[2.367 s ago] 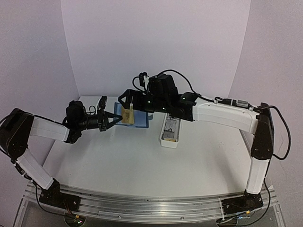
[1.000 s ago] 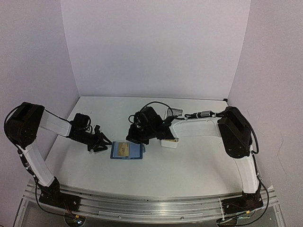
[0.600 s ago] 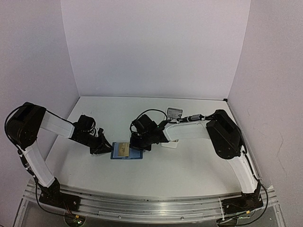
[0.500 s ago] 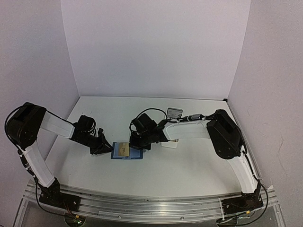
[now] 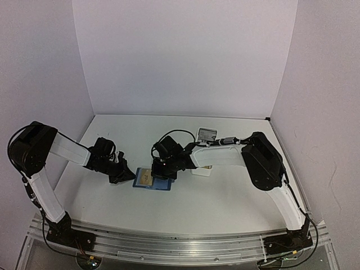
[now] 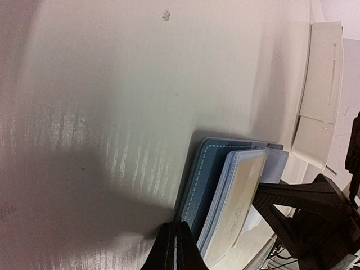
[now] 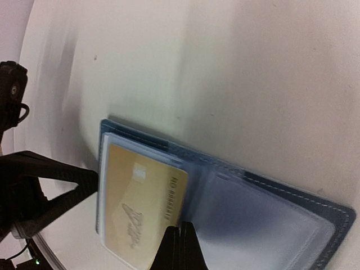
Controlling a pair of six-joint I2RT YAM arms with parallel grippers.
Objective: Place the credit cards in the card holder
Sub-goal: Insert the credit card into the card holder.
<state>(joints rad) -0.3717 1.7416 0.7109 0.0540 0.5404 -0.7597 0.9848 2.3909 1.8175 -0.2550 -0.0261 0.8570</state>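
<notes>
Card holder open, gold card in | L tool, R tool together | L grip unclear

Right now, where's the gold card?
In the top view, left of centre: the gold card lies on the left half of the open blue wallet, between the left gripper and the right gripper.

A high camera looks down over the whole table, both wrist cameras skim it close from opposite sides, and all share the card holder.
</notes>
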